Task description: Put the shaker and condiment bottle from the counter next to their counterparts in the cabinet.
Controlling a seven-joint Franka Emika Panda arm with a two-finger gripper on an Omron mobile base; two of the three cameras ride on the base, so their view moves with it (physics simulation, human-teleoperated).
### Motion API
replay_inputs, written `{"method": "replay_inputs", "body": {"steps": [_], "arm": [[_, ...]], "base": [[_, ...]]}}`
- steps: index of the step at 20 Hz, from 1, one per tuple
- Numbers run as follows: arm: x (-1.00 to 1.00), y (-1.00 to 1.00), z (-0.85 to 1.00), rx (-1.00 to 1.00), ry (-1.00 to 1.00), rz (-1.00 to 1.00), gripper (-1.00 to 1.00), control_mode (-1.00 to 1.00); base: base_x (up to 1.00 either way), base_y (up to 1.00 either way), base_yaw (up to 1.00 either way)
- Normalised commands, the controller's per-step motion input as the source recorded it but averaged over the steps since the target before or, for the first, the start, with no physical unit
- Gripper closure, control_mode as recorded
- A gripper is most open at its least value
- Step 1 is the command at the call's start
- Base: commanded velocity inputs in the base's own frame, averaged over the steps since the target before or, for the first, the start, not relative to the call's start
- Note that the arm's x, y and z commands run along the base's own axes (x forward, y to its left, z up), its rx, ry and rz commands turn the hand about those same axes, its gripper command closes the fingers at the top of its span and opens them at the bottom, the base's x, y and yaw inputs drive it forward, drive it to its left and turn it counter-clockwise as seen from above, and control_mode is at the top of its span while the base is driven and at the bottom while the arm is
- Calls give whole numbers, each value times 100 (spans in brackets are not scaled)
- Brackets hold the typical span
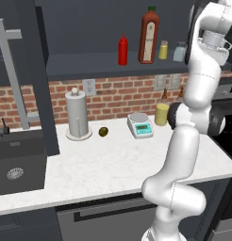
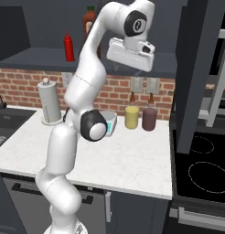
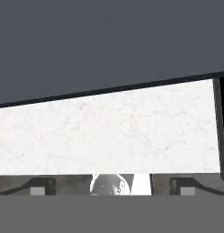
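On the cabinet (image 1: 89, 63) shelf, left to right: condiment bottle (image 1: 122, 50), sauce bottle (image 1: 149, 36), yellow shaker (image 1: 163, 50), then the shaker (image 1: 179, 52), apparently just beside it. Below, on the counter (image 1: 103, 164): paper towel holder (image 1: 78, 115) left, scale (image 1: 140, 125) right, a small round item (image 1: 103, 131) between.

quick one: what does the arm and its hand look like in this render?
Glossy white arm of rounded, tubular segments with dark grey to black joints; a black disc near the wrist carries a pale mark. The hand is a boxy white block. No loose cables. Gripper: small dark jaws.
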Motion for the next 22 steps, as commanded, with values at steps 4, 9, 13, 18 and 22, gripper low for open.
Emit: {"method": "replay_inputs", "body": {"steps": [4, 9, 13, 18, 22], "arm": [[-100, 27, -100, -33, 0, 0, -100, -100], [-100, 16, -100, -24, 0, 0, -100, -100], [-100, 4, -100, -15, 0, 0, -100, -100], [-100, 0, -100, -10, 0, 0, -100, -100], [-100, 0, -100, -8, 0, 0, -100, -100]], "base": [[0, 0, 0], [0, 0, 0], [0, 0, 0], [0, 0, 0], [0, 0, 0]]}}
